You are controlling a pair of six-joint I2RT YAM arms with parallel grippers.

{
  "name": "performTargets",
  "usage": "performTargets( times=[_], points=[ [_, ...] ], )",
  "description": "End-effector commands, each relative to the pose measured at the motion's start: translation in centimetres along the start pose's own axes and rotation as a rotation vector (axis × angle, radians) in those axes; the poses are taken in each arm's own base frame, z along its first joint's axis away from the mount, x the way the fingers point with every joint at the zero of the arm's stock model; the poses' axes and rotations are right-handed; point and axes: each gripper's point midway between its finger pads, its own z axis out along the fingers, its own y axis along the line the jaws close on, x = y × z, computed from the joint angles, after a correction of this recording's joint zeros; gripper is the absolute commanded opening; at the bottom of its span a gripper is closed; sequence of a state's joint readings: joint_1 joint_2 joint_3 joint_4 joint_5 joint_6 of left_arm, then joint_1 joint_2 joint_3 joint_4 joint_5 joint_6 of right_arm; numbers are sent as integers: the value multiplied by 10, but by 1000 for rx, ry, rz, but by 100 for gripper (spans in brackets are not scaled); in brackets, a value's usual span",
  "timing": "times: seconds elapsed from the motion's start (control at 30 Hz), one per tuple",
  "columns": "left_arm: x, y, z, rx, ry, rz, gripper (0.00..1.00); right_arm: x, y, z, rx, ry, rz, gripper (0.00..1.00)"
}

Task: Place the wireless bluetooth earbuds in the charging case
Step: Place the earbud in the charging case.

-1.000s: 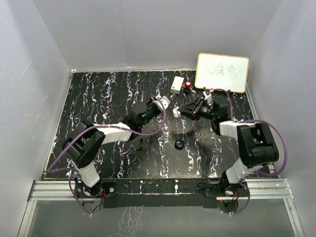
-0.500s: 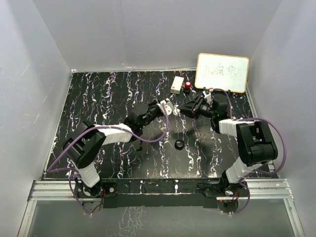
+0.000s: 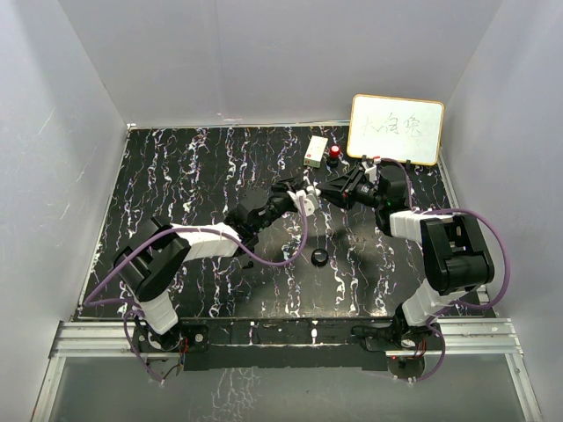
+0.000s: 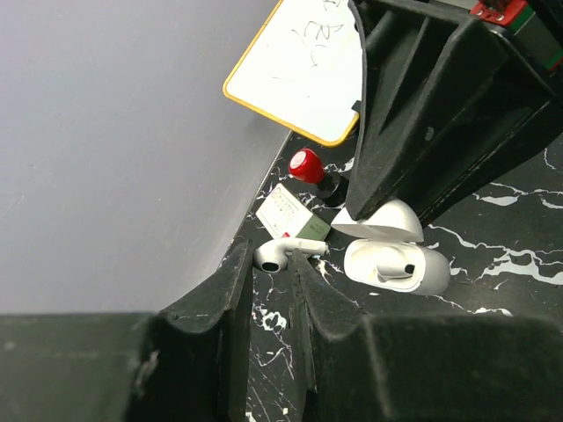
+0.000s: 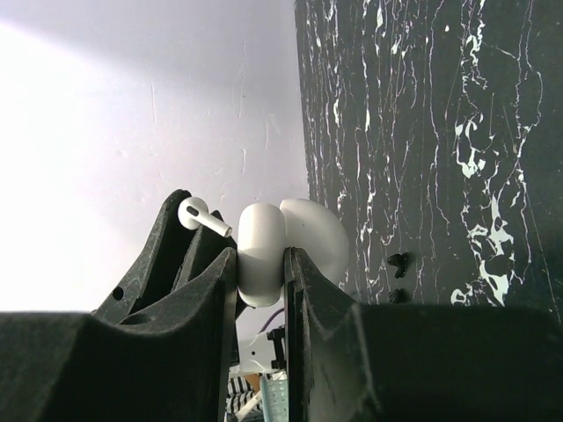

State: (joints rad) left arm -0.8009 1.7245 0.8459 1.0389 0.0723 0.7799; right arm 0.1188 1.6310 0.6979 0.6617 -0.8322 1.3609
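Now the left pincer (image 4: 266, 268), pinching a white earbud (image 4: 271, 255), has come across to the open charging case (image 4: 391, 264) pinched by the right pincer (image 5: 261, 264); insertion seems next.

The earbud (image 4: 281, 253) in the left end effector (image 4: 268, 260) sits beside the charging case (image 4: 396, 268).

Open charging case (image 4: 396, 268) ahead; left hand (image 4: 269, 266) pinching white earbud (image 4: 271, 256) just beside it.
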Motion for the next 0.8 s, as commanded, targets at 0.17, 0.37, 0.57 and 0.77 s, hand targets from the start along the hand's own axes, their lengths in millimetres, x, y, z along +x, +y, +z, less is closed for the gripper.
performTargets(
  times=[0.17, 0.37, 0.57, 0.77],
  points=[
    [-24, 22, 7, -20, -19, 55, 0, -13, 35, 6, -75, -31, 3, 0],
    [-17, 21, 5, -15, 17, 76, 0, -13, 36, 7, -81, -24, 40, 0],
    [-15, 21, 5, -17, 23, 84, 0, -14, 36, 7, -83, -21, 43, 0],
    [-14, 19, 7, -16, 16, 85, 0, -15, 36, 8, -81, -22, 45, 0]
  ],
)
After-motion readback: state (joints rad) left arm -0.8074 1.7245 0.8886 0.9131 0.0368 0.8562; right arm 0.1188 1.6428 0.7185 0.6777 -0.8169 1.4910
